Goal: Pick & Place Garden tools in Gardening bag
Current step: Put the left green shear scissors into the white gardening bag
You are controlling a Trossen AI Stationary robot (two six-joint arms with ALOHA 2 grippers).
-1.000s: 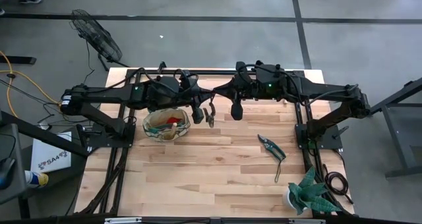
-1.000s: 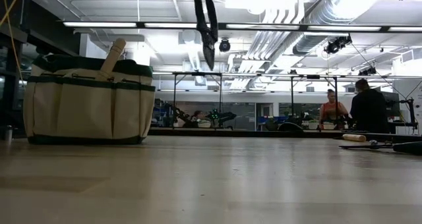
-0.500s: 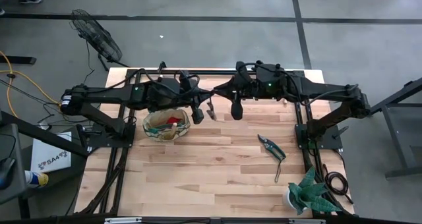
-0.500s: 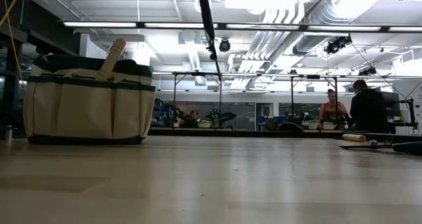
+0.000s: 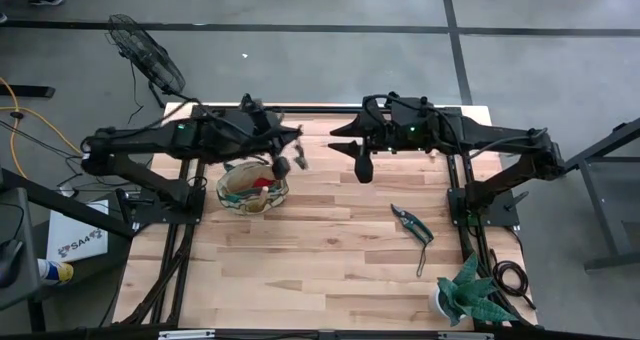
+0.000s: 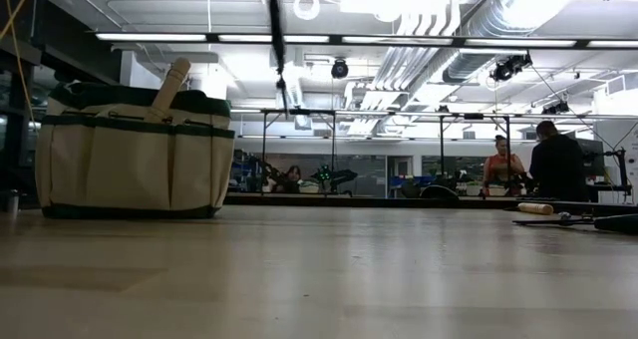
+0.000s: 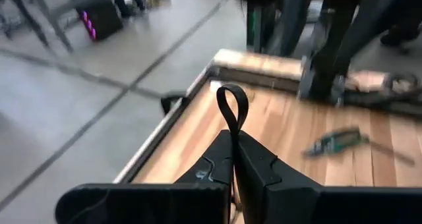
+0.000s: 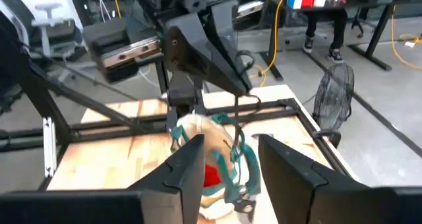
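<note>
The gardening bag (image 5: 252, 188) stands on its base at the table's left; it is beige with green trim (image 6: 135, 150), and a wooden tool handle (image 6: 169, 88) sticks out of it. A red item (image 8: 212, 174) lies inside. My left gripper (image 5: 283, 164) is at the bag's right rim, high up, shut on dark pruners (image 6: 277, 50). Green-handled pruning shears (image 5: 410, 223) lie flat on the table's right half. My right gripper (image 5: 361, 170) hangs open and empty mid-table, right of the bag. My left gripper pinches the dark pruners between its two shut fingers; in the left wrist view only a black loop (image 7: 232, 109) shows, sticking out past the fingertips. The pruners hang down below the gripper (image 6: 280, 85), clear of the table and above the bag's height.
A green spiky plant in a white pot (image 5: 465, 292) stands at the near right corner. A wooden handle (image 6: 535, 208) lies on the table far right in the low view. People stand in the room behind. Bare wood lies between the bag and the shears.
My left gripper has gone toward the table's left edge, from mid-table to the bag's right rim, carrying the pruners high. The hanging pruners have turned about and now show edge-on in the low view. My right gripper has opened, staying in about the same place.
</note>
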